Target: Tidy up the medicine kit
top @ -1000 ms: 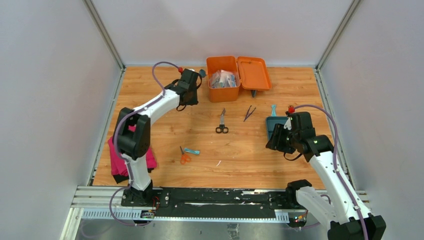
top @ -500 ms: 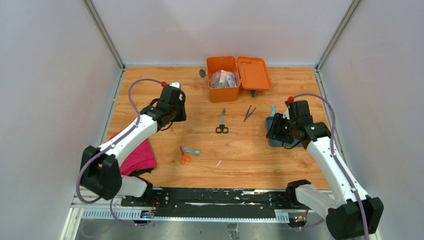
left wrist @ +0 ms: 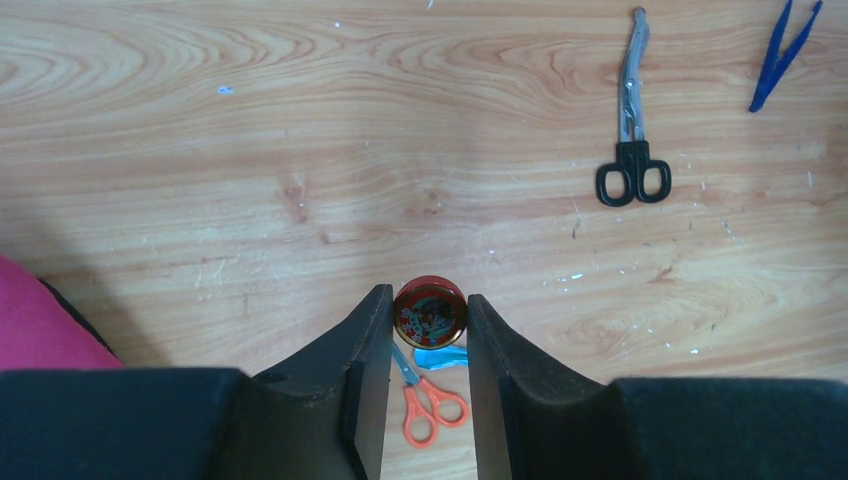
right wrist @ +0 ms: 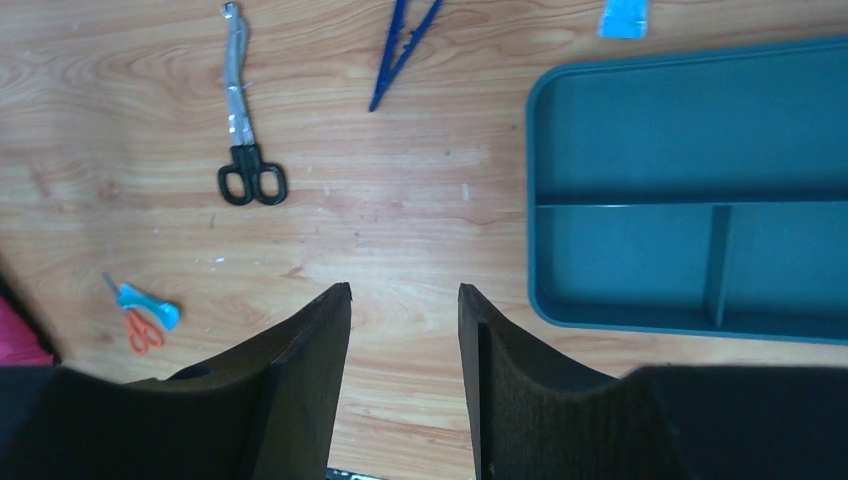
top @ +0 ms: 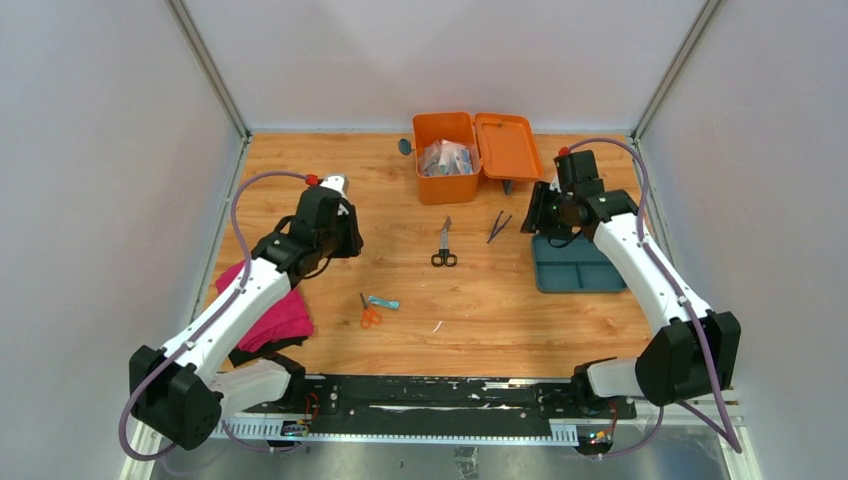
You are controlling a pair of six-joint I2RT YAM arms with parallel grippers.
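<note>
1. At the far middle of the table, the medicine kit (top: 445,160) stands with its lid (top: 508,147) swung open to the right. Packets show inside, so it looks ready to take more.
2. Well short of the kit, the left gripper (left wrist: 428,298) is pinched on a small round red tin (left wrist: 430,312), with both fingers touching its sides. I judge the tin is bound for the box.
3. Just beside the teal tray (right wrist: 680,130), the right gripper (right wrist: 404,295) hangs over bare wood with its jaws parted and nothing between them. It is probably free to fetch a loose tool.
4. Black-handled scissors (top: 444,246), blue tweezers (top: 498,226) and small orange scissors (top: 370,314) lie apart on the wood, likely waiting to be packed.
5. Only the overhead view shows the kit and both arms; neither wrist view reaches the kit. Only the left wrist view shows the tin, which is hidden beneath the gripper from overhead. The right wrist view shows the tray's dividers plainly.
</note>
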